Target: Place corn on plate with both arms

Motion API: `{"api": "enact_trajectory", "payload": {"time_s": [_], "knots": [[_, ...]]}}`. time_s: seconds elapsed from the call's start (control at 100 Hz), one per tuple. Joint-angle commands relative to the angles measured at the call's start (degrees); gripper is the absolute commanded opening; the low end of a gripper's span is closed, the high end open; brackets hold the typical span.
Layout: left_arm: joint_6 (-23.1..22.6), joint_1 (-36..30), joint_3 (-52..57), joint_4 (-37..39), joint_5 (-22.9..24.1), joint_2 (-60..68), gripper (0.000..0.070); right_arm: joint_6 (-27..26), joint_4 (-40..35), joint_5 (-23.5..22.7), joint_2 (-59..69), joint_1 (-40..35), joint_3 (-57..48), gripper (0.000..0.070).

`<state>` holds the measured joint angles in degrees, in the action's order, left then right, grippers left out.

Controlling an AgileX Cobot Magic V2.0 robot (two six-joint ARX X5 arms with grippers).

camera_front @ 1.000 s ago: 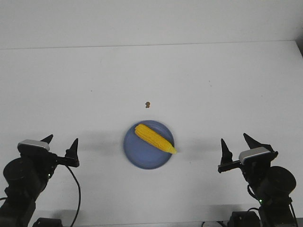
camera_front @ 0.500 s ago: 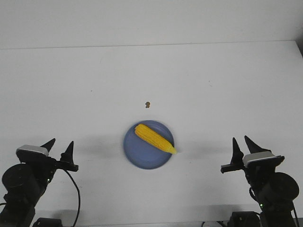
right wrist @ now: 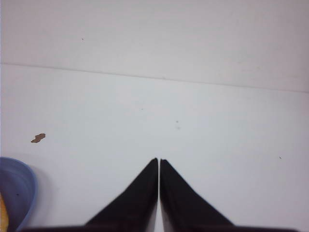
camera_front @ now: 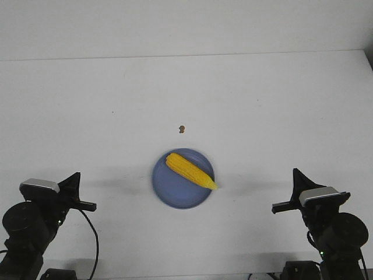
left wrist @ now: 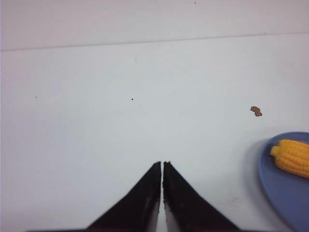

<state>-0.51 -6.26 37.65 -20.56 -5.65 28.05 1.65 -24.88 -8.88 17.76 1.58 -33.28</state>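
a plain white table (camera_front: 245, 105) fills the front view, meeting a pale wall along a straight line at the far edge. near the middle of the table, toward the robot's side, sits the blue plate (camera_front: 169, 189), round and shallow with a slightly raised rim. the yellow corn (camera_front: 190, 171) lies on the plate at a slant, its blunt end toward the far left of the plate and its pointed tip reaching out over the rim on the right. a small brown speck (camera_front: 182, 129) rests on the table just beyond the plate, apart from it.

the left gripper (camera_front: 76, 178) is at the near left corner, well apart from the plate, its two pointed fingers drawn together into one tip and holding nothing. in the left wrist view the left gripper (left wrist: 161, 164) shows only a hairline slit between the fingers, with the corn (left wrist: 292, 157) and plate (left wrist: 280, 193) off to one side and the speck (left wrist: 256, 111) nearby.

the right gripper (camera_front: 297, 173) is at the near right corner, also well apart from the plate, fingers pressed together and empty. the right wrist view shows the right gripper (right wrist: 158, 160) closed to a thin line, with the plate's rim (right wrist: 29, 191) at the frame's edge and the speck (right wrist: 38, 138) beyond it.
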Motion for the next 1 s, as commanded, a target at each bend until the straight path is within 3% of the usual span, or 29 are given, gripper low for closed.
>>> {"api": "enact_trajectory", "payload": {"time_s": [0.0,0.8,0.99], "knots": [[0.1,-0.1,0.4,0.5,0.3,-0.1,0.0006,-0.3,1.1,0.1,0.2,0.0,-0.5,0.0008],[0.1,-0.1,0.4,0.6,0.3,-2.7,0.0005,-0.3,2.3,0.0,0.2,0.0,-0.5,0.0008],[-3.6,-0.1,0.4,4.3,1.4,-4.1,0.0006,-0.3,2.3,0.0,0.2,0.0,-0.5,0.0008]]}}
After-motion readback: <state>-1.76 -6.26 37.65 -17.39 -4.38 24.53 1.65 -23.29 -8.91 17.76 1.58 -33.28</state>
